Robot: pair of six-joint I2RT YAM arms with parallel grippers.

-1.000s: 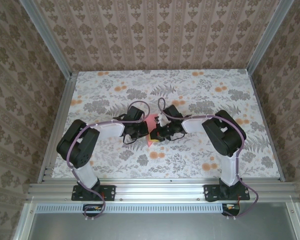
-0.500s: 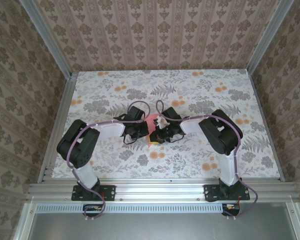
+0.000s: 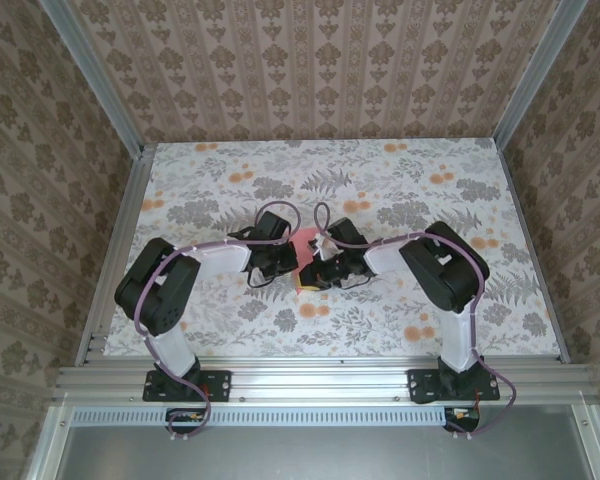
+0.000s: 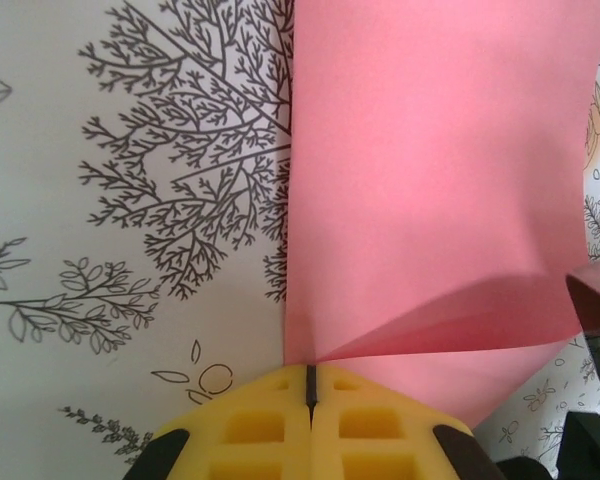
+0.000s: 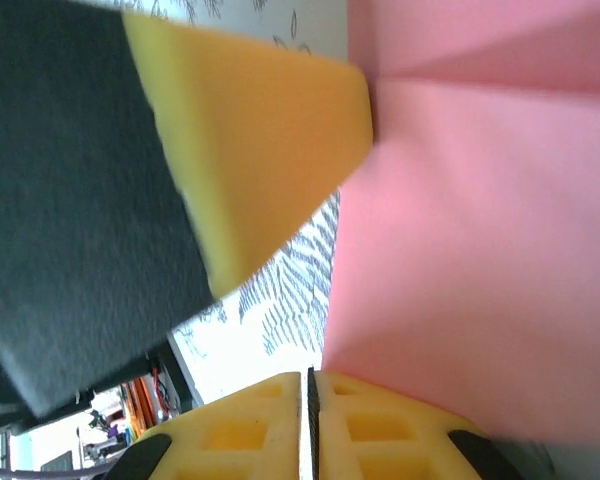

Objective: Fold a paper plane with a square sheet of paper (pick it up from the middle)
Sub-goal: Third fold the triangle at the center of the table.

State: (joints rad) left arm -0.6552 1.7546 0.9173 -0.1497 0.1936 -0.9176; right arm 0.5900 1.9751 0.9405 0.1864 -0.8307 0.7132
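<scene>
The square sheet of paper (image 3: 305,243) is pink and lies mid-table, partly hidden by the two wrists that meet over it. In the left wrist view the paper (image 4: 430,170) lies flat ahead, and one flap rises in a fold near the tips. My left gripper (image 4: 310,372) is shut on the paper where that fold meets its left edge. My right gripper (image 5: 310,385) has its yellow jaws together with a hair-thin slit. The paper's (image 5: 480,250) edge runs just right of that slit, and I cannot tell whether it is pinched. The left gripper's yellow finger (image 5: 250,150) touches the fold.
The flower-printed table top (image 3: 230,180) stretches around the grippers. Patterned walls close it in on three sides, and an aluminium rail (image 3: 310,378) runs along the near edge. Cables loop over both wrists.
The right wrist has edged a little right and nearer, away from the left gripper. The left arm has stayed put and slightly more pink paper shows from above.
</scene>
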